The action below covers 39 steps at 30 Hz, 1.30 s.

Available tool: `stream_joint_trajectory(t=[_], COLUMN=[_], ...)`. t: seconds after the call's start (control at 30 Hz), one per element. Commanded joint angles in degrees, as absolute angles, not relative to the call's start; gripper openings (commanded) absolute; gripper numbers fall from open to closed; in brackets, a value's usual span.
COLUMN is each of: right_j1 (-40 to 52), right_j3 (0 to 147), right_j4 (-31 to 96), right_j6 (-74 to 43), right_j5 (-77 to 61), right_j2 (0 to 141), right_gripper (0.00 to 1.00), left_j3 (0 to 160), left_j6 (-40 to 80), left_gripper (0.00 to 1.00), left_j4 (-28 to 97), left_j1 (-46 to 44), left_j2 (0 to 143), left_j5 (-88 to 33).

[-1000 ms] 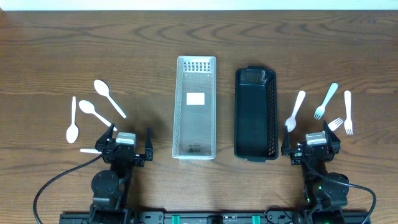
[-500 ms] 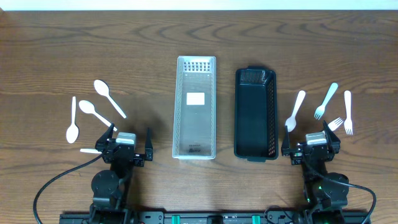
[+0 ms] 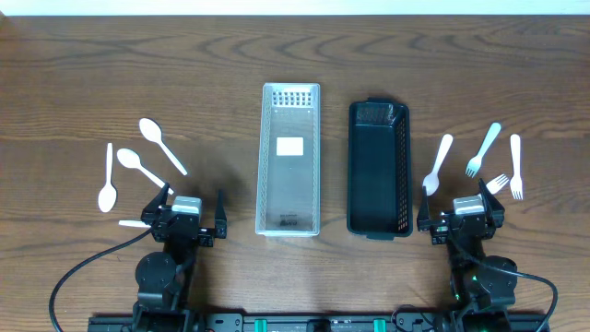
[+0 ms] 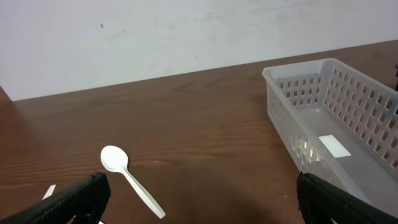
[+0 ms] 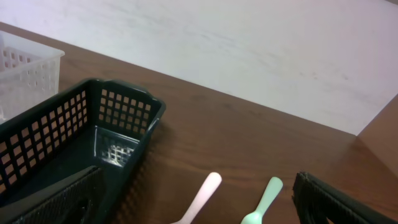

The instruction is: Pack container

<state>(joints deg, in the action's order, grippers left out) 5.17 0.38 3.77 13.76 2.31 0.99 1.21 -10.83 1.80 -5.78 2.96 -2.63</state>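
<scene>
Wood-grain desk [image 3: 92,55] with white slotted basket [image 3: 290,189] and black basket [image 3: 379,175] side by side at centre, lengthwise, not touching. Left claw [image 4: 202,186] and right claw [image 5: 199,186] at near edge, jaws spread wide, gripping nothing. Four white utensils [image 3: 140,164] loose beside left claw; one spoon [image 3: 437,164] and three forks [image 3: 515,166] scattered right of black basket, all outside both baskets.
</scene>
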Motion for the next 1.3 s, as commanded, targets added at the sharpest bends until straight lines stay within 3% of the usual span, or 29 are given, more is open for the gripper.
stream_joint_trajectory(t=[0.0,0.67,0.9,1.1,1.27], right_j1=[6.0,6.0,6.0,6.0,5.7], right_j3=[0.3,0.3,0.3,1.8,8.9], right_j4=[4.1,4.4,4.3,4.1,7.2], right_j6=[14.4,13.3,-19.5,-20.7,-17.5], right_j5=[1.9,-0.2,-0.7,-0.7,-0.6], right_j2=[0.5,0.5,0.9,1.1,4.1], right_gripper=[0.99,0.99,0.99,0.99,0.99], left_j3=[0.3,0.3,0.3,0.3,2.6], left_j6=[-11.7,-11.7,-11.7,-11.0,2.9], left_gripper=[0.98,0.98,0.98,0.98,0.98], left_j4=[4.0,4.0,3.9,0.6,0.2], left_j1=[-5.5,-5.5,-5.5,-5.6,-5.6], left_j2=[3.0,3.0,3.0,3.0,3.5], left_j5=[-2.4,-2.4,-2.4,-4.2,-4.4])
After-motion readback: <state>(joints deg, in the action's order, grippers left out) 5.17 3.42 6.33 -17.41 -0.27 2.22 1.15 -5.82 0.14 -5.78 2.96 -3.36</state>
